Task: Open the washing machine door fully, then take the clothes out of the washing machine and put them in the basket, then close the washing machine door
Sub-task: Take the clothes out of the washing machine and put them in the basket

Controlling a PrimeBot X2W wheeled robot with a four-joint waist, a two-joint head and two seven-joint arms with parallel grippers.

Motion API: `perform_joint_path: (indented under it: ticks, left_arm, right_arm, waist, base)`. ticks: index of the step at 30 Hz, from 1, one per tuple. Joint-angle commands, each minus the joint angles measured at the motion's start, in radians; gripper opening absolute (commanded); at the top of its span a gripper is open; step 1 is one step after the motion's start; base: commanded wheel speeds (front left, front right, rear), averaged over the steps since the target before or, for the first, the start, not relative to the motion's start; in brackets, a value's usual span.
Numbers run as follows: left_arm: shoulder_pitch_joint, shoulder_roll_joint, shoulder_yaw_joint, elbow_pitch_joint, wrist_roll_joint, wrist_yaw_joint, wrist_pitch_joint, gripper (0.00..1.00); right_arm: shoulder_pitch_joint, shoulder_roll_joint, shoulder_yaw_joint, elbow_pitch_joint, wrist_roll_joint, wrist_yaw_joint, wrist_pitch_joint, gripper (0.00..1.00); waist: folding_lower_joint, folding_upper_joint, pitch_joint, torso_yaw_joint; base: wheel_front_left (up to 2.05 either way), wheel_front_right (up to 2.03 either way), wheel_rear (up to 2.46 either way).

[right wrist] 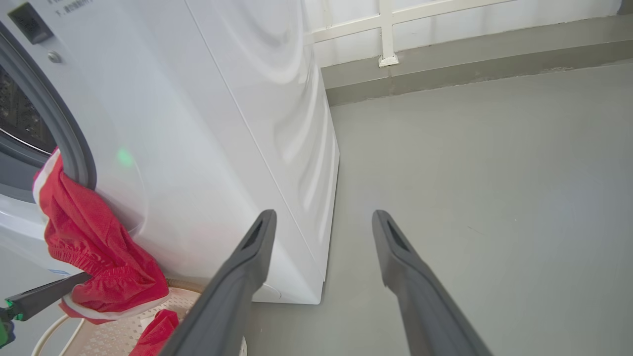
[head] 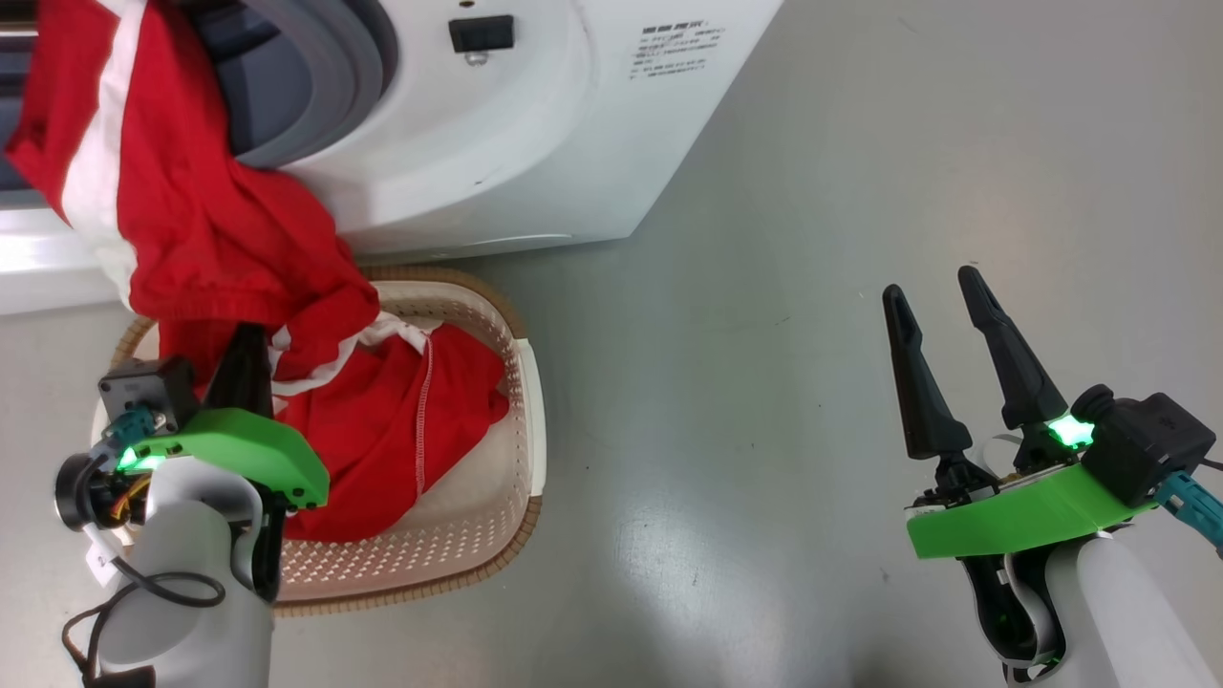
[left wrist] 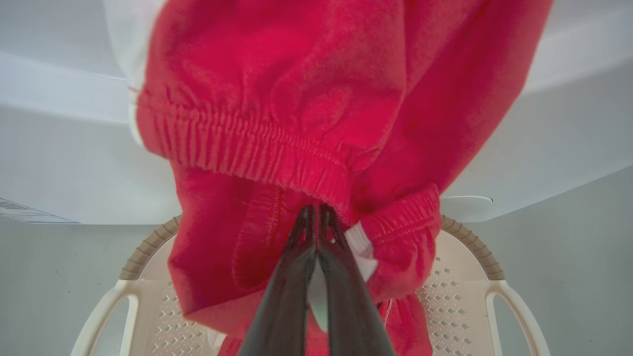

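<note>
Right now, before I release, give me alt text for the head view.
The left claw is shut on a red garment that hangs from the washing machine opening down over the cream basket, where more red fabric lies. The right claw is open over the grey floor, holding nothing.

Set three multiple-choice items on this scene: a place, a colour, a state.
1. Where is the basket?
A. On the floor before the washer
B. On top of the washer
C. Inside the washer

2. What colour are the clothes in the left gripper?
A. Blue
B. Red with white stripes
C. Black

3. How is the right gripper?
A. Shut on clothes
B. Open, holding nothing
C. Shut on the basket rim

Key: 1A, it stands on the floor below the washer's opening; 2B, red fabric is pinched in it; 3B, its jaws stand apart over floor.
</note>
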Motion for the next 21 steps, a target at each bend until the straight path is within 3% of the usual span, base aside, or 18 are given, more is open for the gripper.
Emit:
perform_joint_path:
  ticks: [1,2,3,7,8,10,11,21]
  left_arm:
    - [0.012,0.032,0.024,-0.011,0.014,-0.005,-0.005,0.00]
    - [0.013,0.031,0.024,-0.012,0.014,-0.005,-0.005,0.00]
    - [0.015,0.030,0.024,-0.012,0.014,-0.005,-0.005,0.06]
    - [0.024,0.027,0.027,-0.028,0.009,-0.005,-0.005,0.50]
    - [0.028,0.026,0.025,-0.034,0.007,-0.005,-0.005,0.69]
    - [0.036,0.023,0.020,-0.050,0.002,-0.006,-0.005,0.96]
    - [0.040,0.022,0.017,-0.058,-0.002,-0.006,-0.005,1.00]
    - [0.089,0.016,-0.002,-0.163,-0.032,-0.006,-0.005,1.00]
  right_arm:
    - [0.007,-0.004,0.027,-0.022,-0.018,0.000,-0.006,1.00]
    - [0.008,-0.004,0.027,-0.022,-0.018,0.000,-0.006,1.00]
    - [0.009,-0.004,0.027,-0.021,-0.018,0.000,-0.006,1.00]
    - [0.014,-0.005,0.027,-0.020,-0.018,0.000,-0.006,1.00]
    - [0.016,-0.006,0.027,-0.020,-0.018,0.000,-0.006,1.00]
    - [0.019,-0.006,0.026,-0.019,-0.018,0.000,-0.006,1.00]
    - [0.020,-0.007,0.025,-0.018,-0.017,0.000,-0.006,1.00]
    - [0.029,-0.013,0.015,-0.014,-0.018,0.000,-0.006,1.00]
  waist:
    - [0.0000,0.0000,-0.003,0.001]
    - [0.0000,0.0000,-0.005,0.002]
    - [0.0000,0.0000,-0.007,0.002]
    - [0.0000,0.0000,-0.017,0.004]
    - [0.0000,0.0000,-0.020,0.005]
    - [0.0000,0.0000,-0.026,0.007]
    - [0.0000,0.0000,-0.028,0.008]
    - [0.0000,0.0000,-0.057,0.024]
  base:
    - [0.00,0.00,0.00]
    - [0.00,0.00,0.00]
    - [0.00,0.00,0.00]
    - [0.00,0.00,0.00]
    - [0.00,0.00,0.00]
    - [0.00,0.00,0.00]
    - [0.00,0.00,0.00]
    - [0.00,0.00,0.00]
